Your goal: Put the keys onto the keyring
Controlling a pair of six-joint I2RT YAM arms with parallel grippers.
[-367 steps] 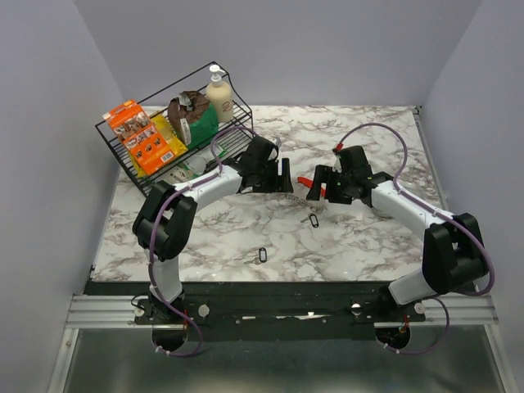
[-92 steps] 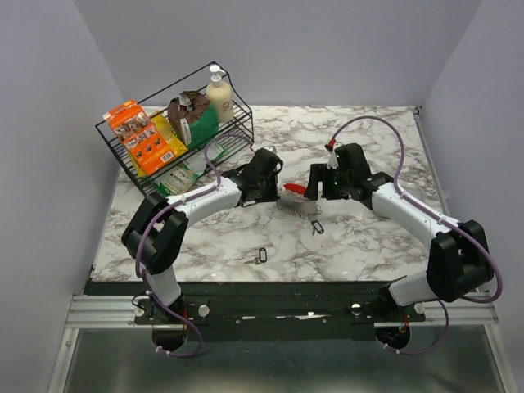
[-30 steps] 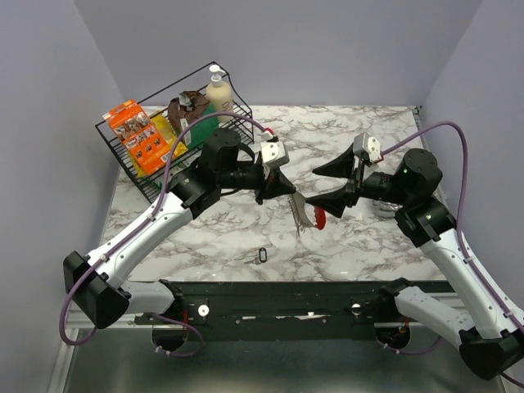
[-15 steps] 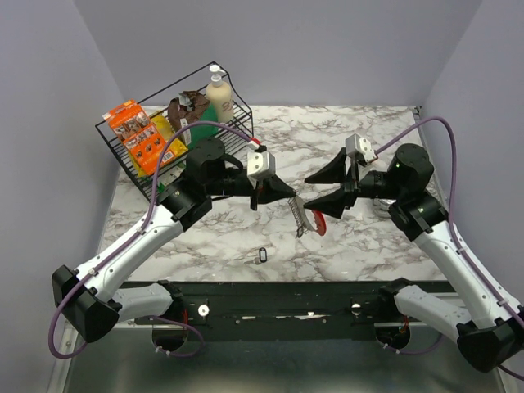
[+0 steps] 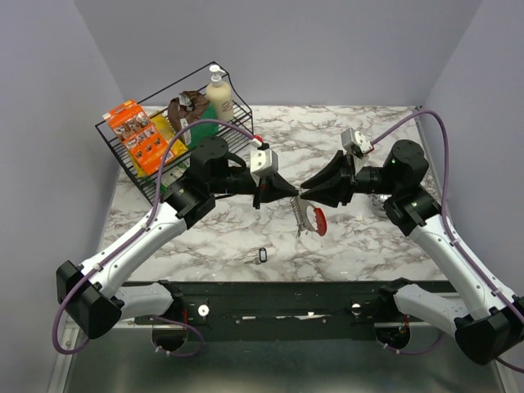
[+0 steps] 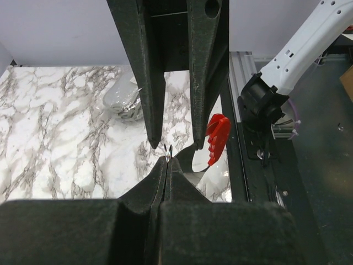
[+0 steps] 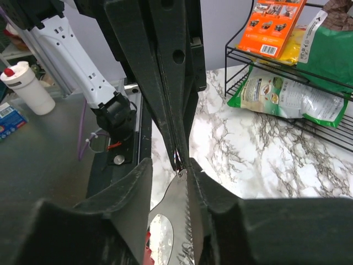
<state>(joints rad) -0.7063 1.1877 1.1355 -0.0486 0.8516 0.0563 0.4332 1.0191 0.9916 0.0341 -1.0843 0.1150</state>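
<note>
Above marble, red curved, ribbed silvery keyring point(image 5: 309, 219) hangs from pointed left tool point(image 5: 288, 193).

White arm links point(image 5: 135, 241), black joints, purple cables point(image 5: 458, 176), black tapered claws

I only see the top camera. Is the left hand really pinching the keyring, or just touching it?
Observer: Pinching. In the left wrist view the left hand is pressed shut, with a thin metal bit of the keyring poking out at its tips.
Kid: And the right hand?
Observer: In the right wrist view the keyring's silvery ribbed strip sits between the right hand's fingers. They don't squeeze it yet.
</note>
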